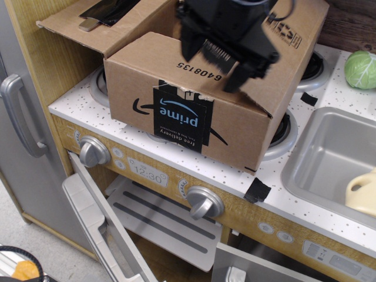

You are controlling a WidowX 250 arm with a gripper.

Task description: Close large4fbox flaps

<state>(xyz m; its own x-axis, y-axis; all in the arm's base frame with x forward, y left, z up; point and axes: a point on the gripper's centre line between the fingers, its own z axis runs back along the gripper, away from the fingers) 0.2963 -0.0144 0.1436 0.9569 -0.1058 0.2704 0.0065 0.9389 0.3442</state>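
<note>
A large4fbox [194, 103] sits on a toy stove top, near its front edge and left corner, beside a sink [329, 158] at right. The black gripper [226, 61] (fingers spread apart, holding nothing) hangs over the near flap [194, 67], which lies folded flat. The left flap [94, 23] stands open.

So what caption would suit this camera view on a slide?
Black gripper with spread jaws hovers over a prime-taped cardboard box on a toy stove, flaps partly open.

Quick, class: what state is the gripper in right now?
Gripper: open, fingers spread above the box, holding nothing.
</note>
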